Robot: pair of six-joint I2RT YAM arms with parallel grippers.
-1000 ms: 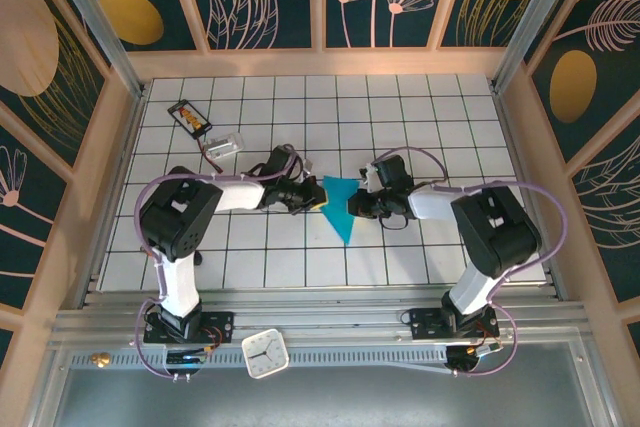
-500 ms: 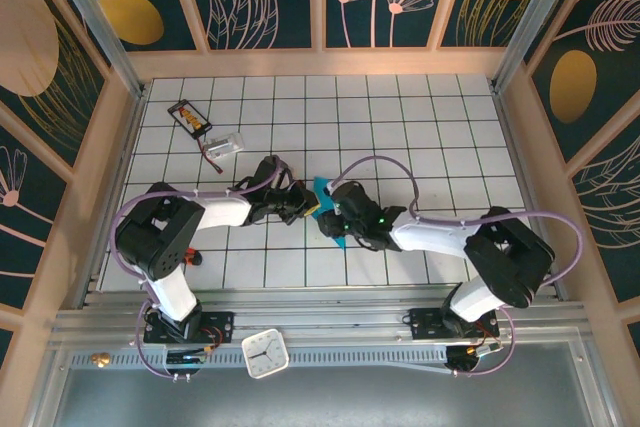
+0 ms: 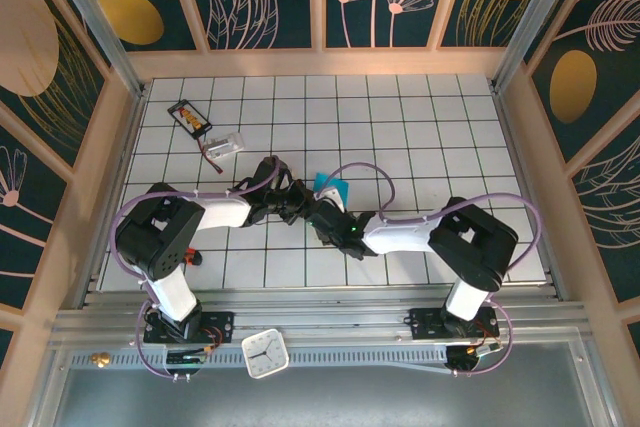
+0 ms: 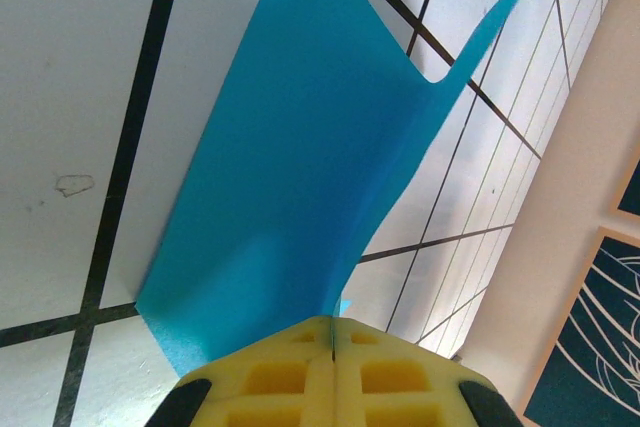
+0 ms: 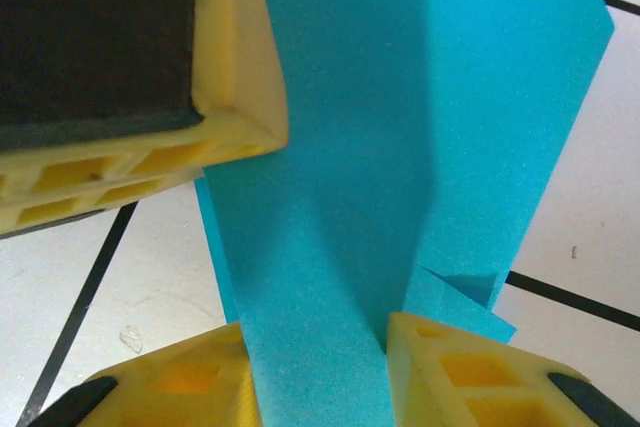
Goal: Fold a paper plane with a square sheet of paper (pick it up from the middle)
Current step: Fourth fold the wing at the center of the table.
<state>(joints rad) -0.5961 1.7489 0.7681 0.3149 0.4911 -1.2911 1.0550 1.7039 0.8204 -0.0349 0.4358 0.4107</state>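
Tiled table (image 3: 400, 127): paper plane (image 4: 300, 187) tight in left claw (image 4: 332, 339), loose inside the parted right claw (image 5: 318, 347)

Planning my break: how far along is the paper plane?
Done: the paper is folded into a pointed, creased shape. In hand: the left gripper pinches it; the right gripper straddles it, jaws apart. Left: probably the final wing folds.
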